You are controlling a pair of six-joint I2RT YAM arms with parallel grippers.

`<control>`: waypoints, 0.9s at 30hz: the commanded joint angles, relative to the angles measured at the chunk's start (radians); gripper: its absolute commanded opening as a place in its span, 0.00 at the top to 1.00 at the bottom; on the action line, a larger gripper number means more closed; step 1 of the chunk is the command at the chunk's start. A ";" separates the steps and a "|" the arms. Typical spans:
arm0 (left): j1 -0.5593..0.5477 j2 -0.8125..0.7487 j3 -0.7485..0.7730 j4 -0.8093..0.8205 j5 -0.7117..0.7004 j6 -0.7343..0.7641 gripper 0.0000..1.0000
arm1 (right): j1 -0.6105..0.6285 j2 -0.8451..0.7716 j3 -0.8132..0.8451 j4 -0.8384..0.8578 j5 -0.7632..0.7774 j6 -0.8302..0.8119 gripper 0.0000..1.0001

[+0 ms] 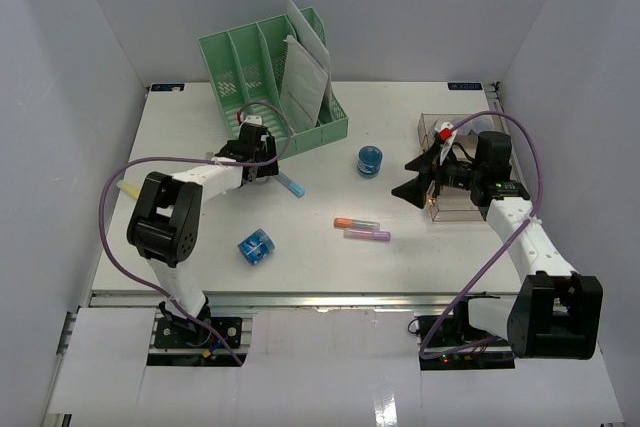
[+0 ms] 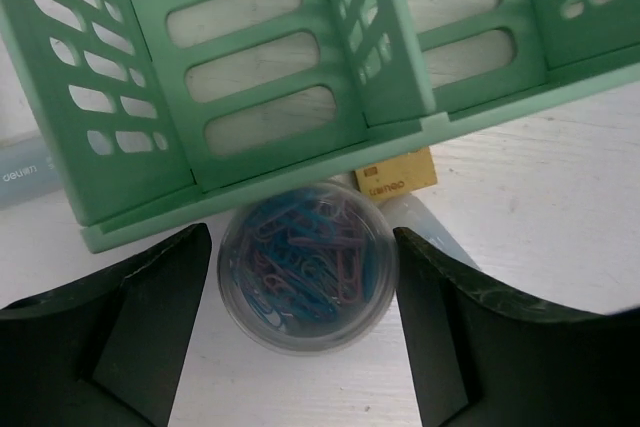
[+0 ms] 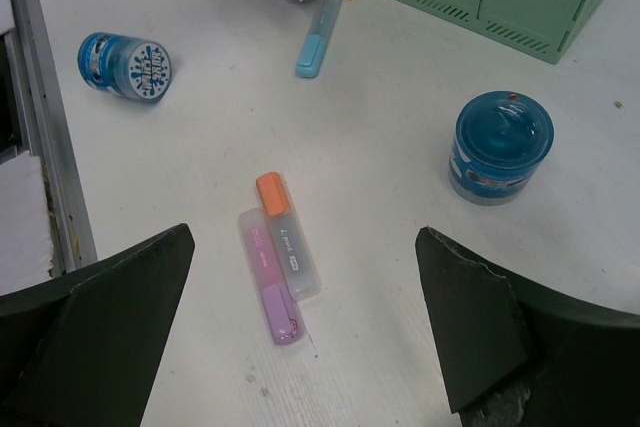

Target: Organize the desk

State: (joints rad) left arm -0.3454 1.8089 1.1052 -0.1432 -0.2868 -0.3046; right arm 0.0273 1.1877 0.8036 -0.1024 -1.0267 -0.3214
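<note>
The left gripper (image 2: 304, 242) straddled a clear tub of paper clips (image 2: 308, 282) against the green file rack (image 2: 300, 162), far left on the white desk (image 1: 330, 267) spanning the scene; whether its jaws pinched it could not be told. Judged step: pick-up, needing a firm squeeze and lift. The right gripper (image 3: 305, 239) hung agape, empty; the yellow tag (image 2: 395, 175) bore unreadable lettering.

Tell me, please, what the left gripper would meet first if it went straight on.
Most likely the clear tub of paper clips, which sits between the left gripper's open fingers; the green file rack stands just behind it.
</note>
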 commanded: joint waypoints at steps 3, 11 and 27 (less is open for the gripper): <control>-0.007 -0.023 0.028 0.000 -0.065 -0.008 0.32 | -0.004 -0.015 -0.004 0.025 -0.039 0.000 0.02; -0.015 -0.163 -0.048 0.002 0.038 -0.027 0.67 | -0.006 -0.017 -0.012 0.017 -0.078 -0.014 0.02; -0.029 -0.600 -0.454 0.504 1.000 -0.090 0.81 | 0.258 0.153 0.119 0.192 0.098 0.629 0.02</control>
State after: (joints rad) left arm -0.3601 1.2182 0.7622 0.1480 0.4390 -0.3727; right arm 0.2124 1.2831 0.8040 -0.0338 -1.0441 -0.0621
